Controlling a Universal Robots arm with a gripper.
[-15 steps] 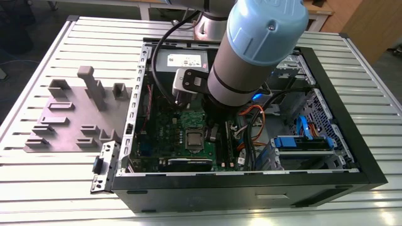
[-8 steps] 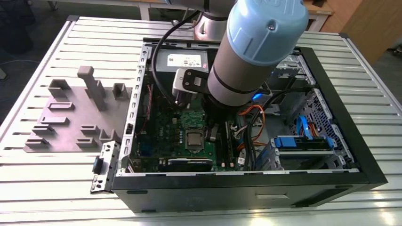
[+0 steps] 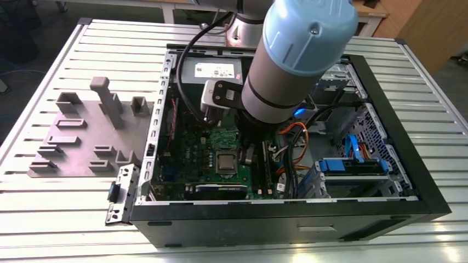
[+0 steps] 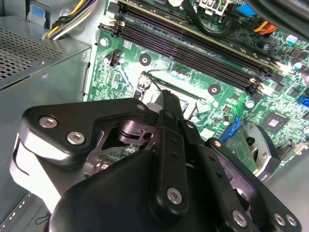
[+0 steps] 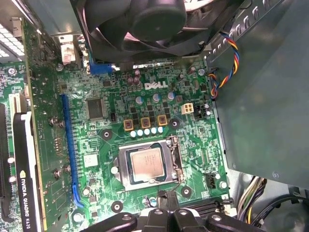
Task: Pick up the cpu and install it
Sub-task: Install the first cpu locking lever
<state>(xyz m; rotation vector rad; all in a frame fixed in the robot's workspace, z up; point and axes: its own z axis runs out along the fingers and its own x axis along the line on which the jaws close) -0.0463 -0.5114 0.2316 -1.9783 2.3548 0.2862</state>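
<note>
A dull, brushed silver metal top is shown by the cpu, framed by the shiny metal socket frame. The motherboard is seen as glossy green laminate. The pincer is formed of matt black links with bright screws. Ribbed pale metal makes up the desk; the slotted blocks look matt grey plastic.

The arm's blue-capped body hid the claw and part of the motherboard in the exterior view, while both wrist views showed the claw's closed fingertips by the cpu socket.
</note>
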